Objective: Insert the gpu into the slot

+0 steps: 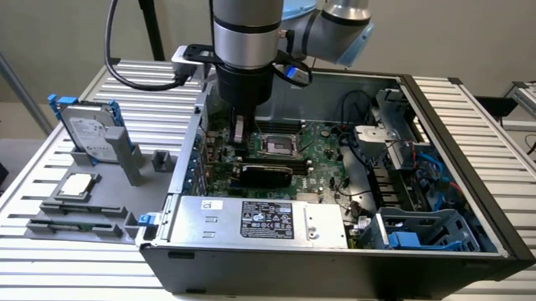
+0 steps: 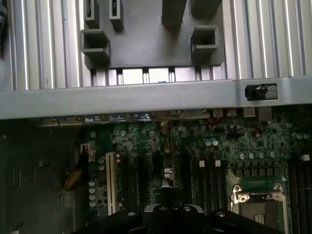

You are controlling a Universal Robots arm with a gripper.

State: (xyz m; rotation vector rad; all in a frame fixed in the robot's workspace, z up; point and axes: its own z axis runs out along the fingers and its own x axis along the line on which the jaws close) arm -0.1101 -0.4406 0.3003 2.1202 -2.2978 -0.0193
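Claw (image 1: 238, 139): closed; you see it low inside the open case (image 1: 435, 251), centre-left of the exterior frame, over the motherboard (image 1: 322, 150).
Gpu (image 1: 266, 173): black card lying just below the claw, above the silver power supply (image 1: 260, 221).
CPU socket (image 1: 275, 145): right of the claw.
Table (image 1: 494, 138): slatted, carrying the case and a grey holder (image 1: 92, 200) at left.
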